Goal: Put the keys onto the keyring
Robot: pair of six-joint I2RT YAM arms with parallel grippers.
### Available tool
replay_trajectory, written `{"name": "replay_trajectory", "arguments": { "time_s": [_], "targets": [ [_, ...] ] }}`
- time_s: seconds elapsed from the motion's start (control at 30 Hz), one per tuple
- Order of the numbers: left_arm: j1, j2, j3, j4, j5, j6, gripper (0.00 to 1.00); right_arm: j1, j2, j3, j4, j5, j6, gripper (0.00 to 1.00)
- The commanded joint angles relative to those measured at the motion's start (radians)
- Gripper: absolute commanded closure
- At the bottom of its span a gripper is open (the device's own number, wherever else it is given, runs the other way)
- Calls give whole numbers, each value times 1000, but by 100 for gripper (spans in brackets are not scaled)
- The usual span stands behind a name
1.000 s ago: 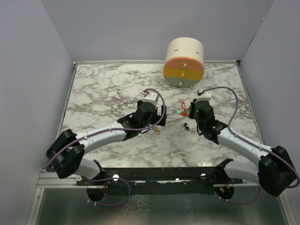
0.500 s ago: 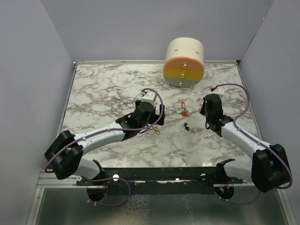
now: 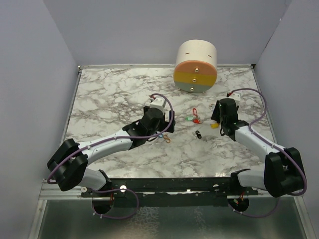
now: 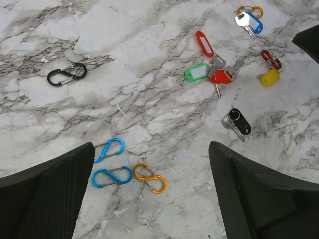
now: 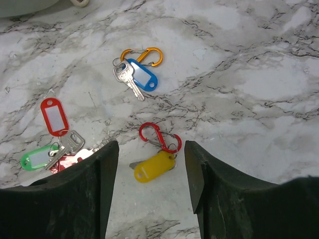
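Observation:
My right gripper (image 5: 151, 149) is open and hangs over a yellow-headed key (image 5: 153, 167) lying on the marble, hooked to a red S-shaped keyring clip (image 5: 159, 137). Neither finger touches them. Beyond it a blue-headed key (image 5: 139, 75) hangs on an orange clip (image 5: 142, 55). Red- and green-headed keys (image 5: 54, 116) lie in a cluster to the left. My left gripper (image 4: 152, 149) is open and empty above two blue clips (image 4: 111, 177) and an orange clip (image 4: 149, 178). A black-headed key (image 4: 238, 122) lies to its right. From above, both grippers (image 3: 164, 130) (image 3: 215, 122) flank the keys.
A black S-clip (image 4: 67, 74) lies alone on the marble at the left. A cream cylinder with orange, yellow and grey bands (image 3: 196, 66) stands at the back of the table (image 3: 114, 94). Grey walls close in both sides.
My right gripper moved right, away from the key cluster, then opened. The yellow key on the red clip now lies on the marble below it. The left arm barely moved.

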Motion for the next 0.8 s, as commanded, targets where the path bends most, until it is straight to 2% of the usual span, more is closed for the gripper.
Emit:
{"name": "replay_trajectory", "arguments": {
  "time_s": [0.0, 0.23, 0.43, 0.67, 0.77],
  "targets": [
    [6, -31, -15, 18, -20, -5, 1, -3, -33, 26, -17, -29, -5, 43],
    [6, -23, -15, 23, -19, -16, 1, 4, -87, 13, -40, -141, -12, 43],
    [6, -16, -20, 36, -23, -30, 1, 90, -84, -19, -48, -263, 18, 43],
    [6, -13, -23, 38, -26, -34, 1, 130, -11, -72, 24, -393, 70, 53],
    [7, -11, -25, 38, -28, -34, 1, 145, 15, -87, 49, -422, 88, 55]
  ]
}}
